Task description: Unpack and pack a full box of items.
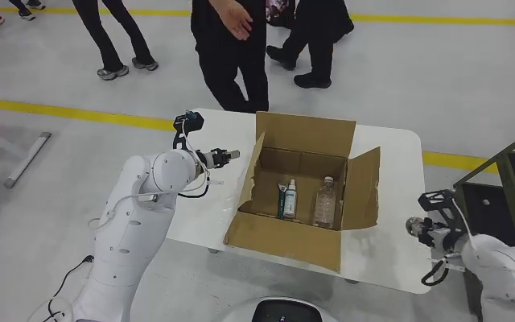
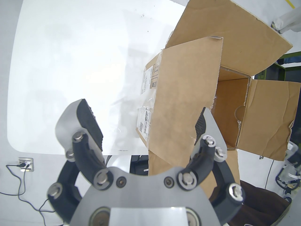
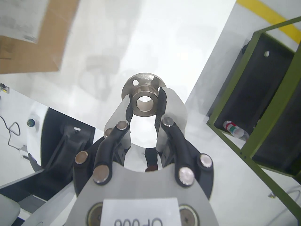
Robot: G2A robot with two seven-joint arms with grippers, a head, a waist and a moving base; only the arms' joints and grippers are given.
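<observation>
Cardboard box [image 1: 278,241] stood open mid-frame on the desk [image 1: 398,173]; left gripper [image 2: 145,114] gaped wide, right gripper [image 3: 145,99] clamped a metal flange [image 3: 141,82].

**White table, one cardboard box**

A white table [image 1: 398,173] with rounded corners carries a single brown cardboard box [image 1: 282,237]. The box stands upright near the middle of the tabletop with its flaps folded open. White surface shows to the left and right of it.
</observation>
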